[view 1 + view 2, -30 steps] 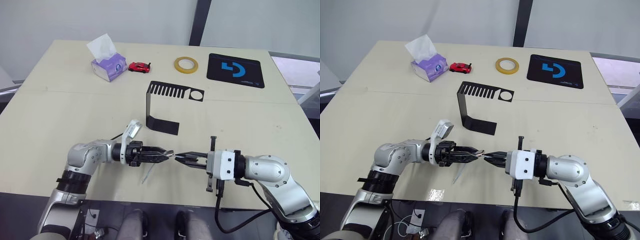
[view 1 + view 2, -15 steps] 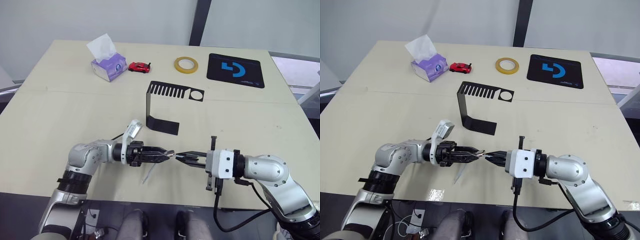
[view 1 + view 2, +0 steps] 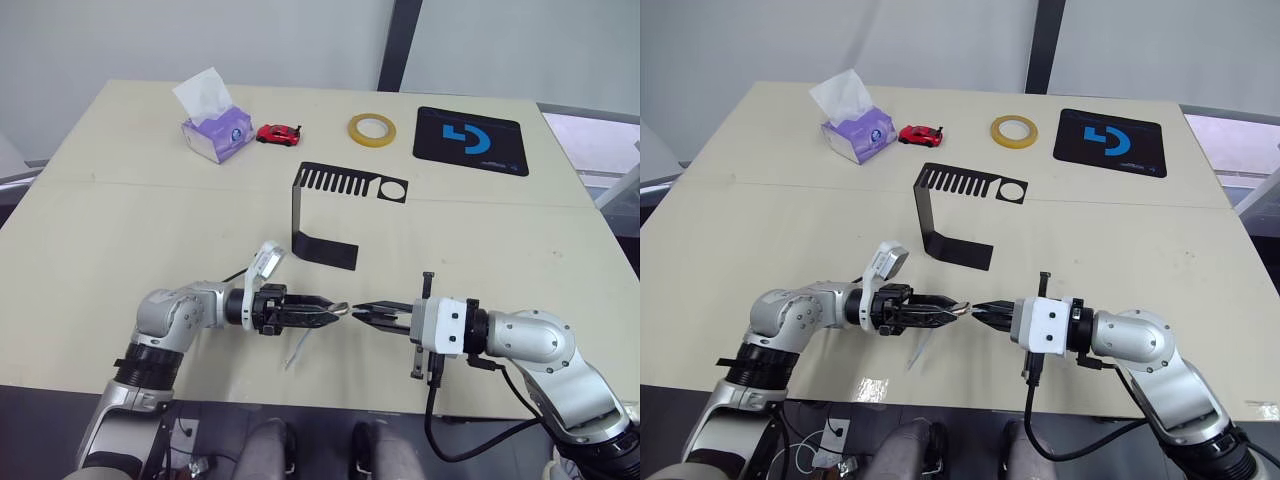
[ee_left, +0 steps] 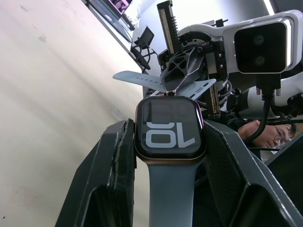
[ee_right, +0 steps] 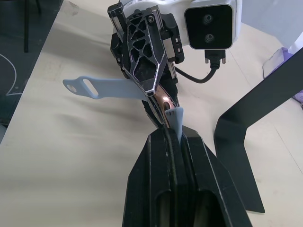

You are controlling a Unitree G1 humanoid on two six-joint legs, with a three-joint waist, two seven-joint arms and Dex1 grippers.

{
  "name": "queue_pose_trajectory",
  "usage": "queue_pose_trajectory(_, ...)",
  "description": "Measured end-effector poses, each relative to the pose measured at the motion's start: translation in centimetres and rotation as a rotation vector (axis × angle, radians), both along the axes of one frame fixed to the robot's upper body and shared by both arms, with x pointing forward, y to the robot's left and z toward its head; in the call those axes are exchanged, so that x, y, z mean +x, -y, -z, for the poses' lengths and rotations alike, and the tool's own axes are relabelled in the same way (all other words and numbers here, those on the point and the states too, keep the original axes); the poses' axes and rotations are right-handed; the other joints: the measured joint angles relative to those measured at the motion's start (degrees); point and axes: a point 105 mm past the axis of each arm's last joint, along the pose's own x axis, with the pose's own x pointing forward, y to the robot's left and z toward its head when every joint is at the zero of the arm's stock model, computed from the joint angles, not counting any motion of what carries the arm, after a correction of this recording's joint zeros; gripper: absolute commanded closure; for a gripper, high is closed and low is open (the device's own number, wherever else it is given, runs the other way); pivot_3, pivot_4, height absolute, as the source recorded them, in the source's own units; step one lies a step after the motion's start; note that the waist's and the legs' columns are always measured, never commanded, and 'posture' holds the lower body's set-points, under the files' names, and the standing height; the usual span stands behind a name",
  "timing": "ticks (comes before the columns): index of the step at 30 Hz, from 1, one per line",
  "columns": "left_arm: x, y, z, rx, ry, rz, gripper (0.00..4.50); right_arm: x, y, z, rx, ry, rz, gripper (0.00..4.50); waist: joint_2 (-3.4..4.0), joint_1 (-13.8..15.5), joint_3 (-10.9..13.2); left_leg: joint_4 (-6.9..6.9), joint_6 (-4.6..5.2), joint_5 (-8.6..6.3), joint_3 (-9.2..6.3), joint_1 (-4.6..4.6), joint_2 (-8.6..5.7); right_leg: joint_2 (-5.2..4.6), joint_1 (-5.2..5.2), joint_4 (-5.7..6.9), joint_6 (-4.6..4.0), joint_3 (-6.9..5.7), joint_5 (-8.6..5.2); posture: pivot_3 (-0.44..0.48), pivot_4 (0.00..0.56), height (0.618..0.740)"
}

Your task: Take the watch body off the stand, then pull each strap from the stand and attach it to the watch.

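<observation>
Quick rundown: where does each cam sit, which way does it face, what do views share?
Head stereo eyes: look forward and down at the table; both arms show, black bent-sheet stand behind them.
Left wrist: looks along left gripper, shut on the black rounded-square watch body; faces right gripper.
Right wrist: looks along right gripper, shut on a pale blue-grey strap; faces the left gripper.
Shared: watch, strap.

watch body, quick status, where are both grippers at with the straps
Left gripper shut on watch body, one strap already fitted. Right gripper shut on second strap, its end at the case edge. Stand bare, watch and strap between the grippers.
</observation>
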Motion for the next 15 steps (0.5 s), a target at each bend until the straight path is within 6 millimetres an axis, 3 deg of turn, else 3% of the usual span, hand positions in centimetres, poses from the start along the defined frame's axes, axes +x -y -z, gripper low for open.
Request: queue_pose_trajectory(15, 0.13, 0.50, 0.11, 0.040, 0.004, -0.032, 2.81, 0.24, 0.15, 0.19, -0.020, 0.011, 0.019, 4.50, 0.00, 0.0, 0.0, 0.00, 0.00, 0.00, 0.00, 0.00, 0.00, -0.04, 0.00, 0.00, 0.00, 0.01, 0.00, 0.000, 0.150, 0.740)
